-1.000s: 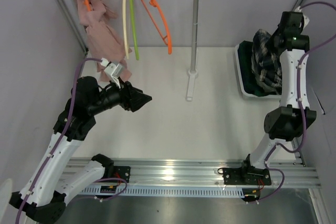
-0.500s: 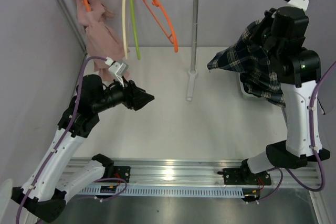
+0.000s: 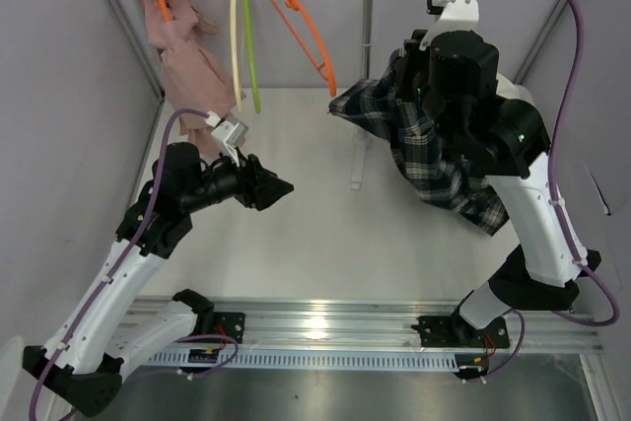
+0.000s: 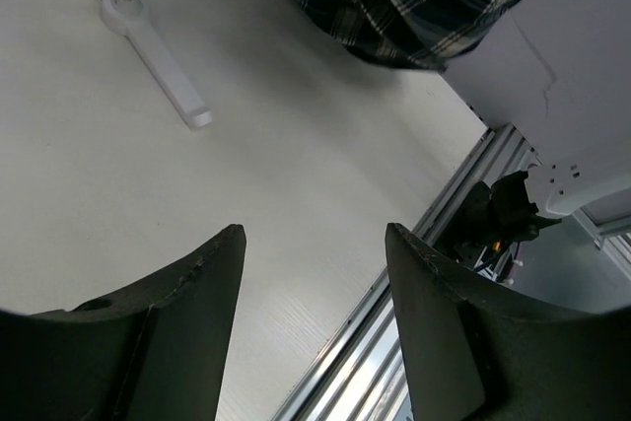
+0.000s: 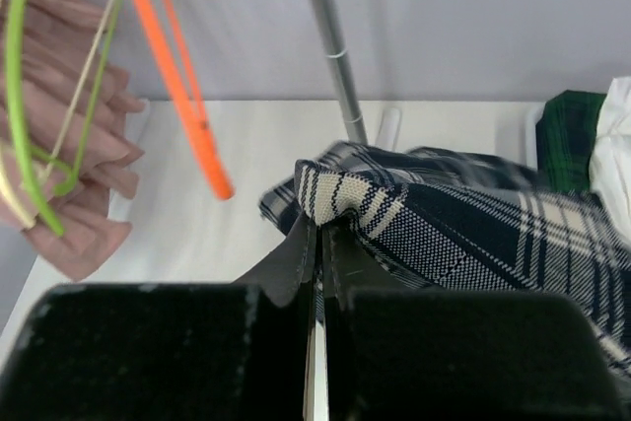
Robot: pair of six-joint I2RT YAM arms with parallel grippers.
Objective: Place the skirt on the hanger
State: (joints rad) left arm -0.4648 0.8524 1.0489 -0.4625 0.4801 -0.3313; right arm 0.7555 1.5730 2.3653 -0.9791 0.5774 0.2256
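Right arm [image 3: 527,199] reaches high, right fingers [image 5: 283,265] pinched together; left fingers [image 4: 173,332] spread apart.

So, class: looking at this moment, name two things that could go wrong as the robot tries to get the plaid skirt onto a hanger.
1. The right hand pinches only an edge of the skirt; the rest hangs loose, so it may slip out.
2. The orange hanger hangs free, with the open left hand apart from it, so it may swing away when pushed.
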